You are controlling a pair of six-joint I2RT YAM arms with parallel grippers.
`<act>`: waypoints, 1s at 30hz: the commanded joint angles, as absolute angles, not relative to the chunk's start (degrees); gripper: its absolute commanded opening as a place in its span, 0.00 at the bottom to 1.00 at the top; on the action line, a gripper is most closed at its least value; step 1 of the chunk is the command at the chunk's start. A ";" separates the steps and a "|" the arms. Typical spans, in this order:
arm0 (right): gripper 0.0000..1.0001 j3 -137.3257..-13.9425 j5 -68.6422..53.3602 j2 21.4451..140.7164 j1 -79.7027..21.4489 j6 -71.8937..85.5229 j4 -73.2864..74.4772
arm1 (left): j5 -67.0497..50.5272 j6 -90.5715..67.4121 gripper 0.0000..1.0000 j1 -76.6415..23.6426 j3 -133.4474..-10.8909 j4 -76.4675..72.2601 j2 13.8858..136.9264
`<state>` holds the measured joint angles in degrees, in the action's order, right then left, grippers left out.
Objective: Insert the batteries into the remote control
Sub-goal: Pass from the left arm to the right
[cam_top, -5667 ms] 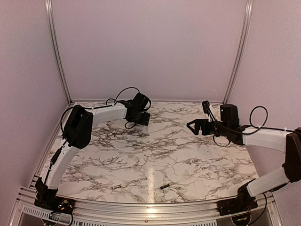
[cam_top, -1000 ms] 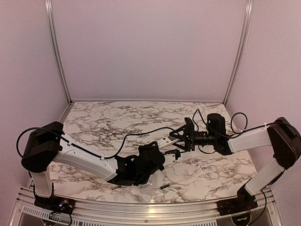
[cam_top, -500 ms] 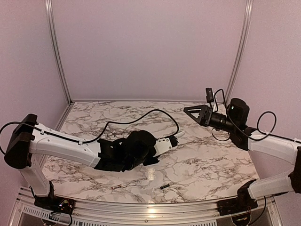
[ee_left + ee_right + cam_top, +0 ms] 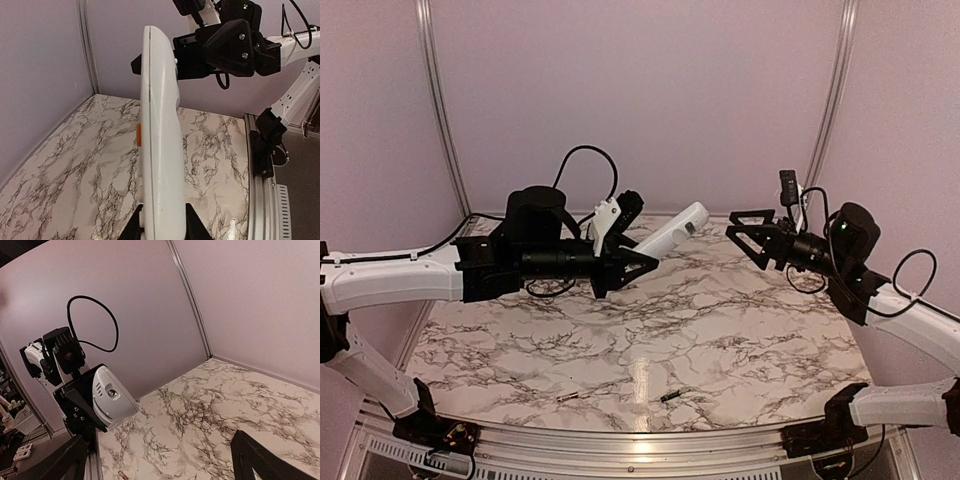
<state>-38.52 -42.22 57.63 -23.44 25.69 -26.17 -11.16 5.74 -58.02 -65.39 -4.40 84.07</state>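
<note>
The table (image 4: 740, 340) has a white marble top with dark veins; a bright reflection (image 4: 640, 380) lies near its front edge; pale lilac walls (image 4: 640, 100) close three sides; a metal post (image 4: 445, 110) stands in each back corner; a metal rail (image 4: 620, 442) runs along the near edge.

Surface (image 4: 740, 330): white marble pattern, dark veining, metal rail (image 4: 620, 442) along near edge. Lying flat close to that edge: silvery battery (image 4: 570, 397) on left, dark battery (image 4: 670, 396) on right, well apart, bright glare streak (image 4: 640, 383) between them.
</note>
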 commanded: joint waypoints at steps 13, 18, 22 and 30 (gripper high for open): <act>0.87 -45.40 -55.80 65.74 -33.95 33.74 -41.12 | -35.23 -9.77 0.00 -56.70 -62.84 -15.95 82.40; 0.73 -46.58 -54.48 67.83 -36.72 34.76 -42.37 | -36.15 -11.30 0.00 -56.60 -63.27 -17.17 83.73; 0.68 -47.62 -54.20 69.27 -37.66 35.52 -42.63 | -36.43 -12.30 0.00 -56.60 -63.45 -17.83 84.21; 0.46 -48.40 -53.29 71.25 -37.97 36.86 -43.59 | -37.00 -13.13 0.00 -56.52 -63.57 -18.00 85.85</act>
<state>-45.84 -53.78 70.13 -37.47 35.90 -41.91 -35.68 -12.32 -56.93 -63.24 -15.77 84.51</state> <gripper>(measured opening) 0.506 0.221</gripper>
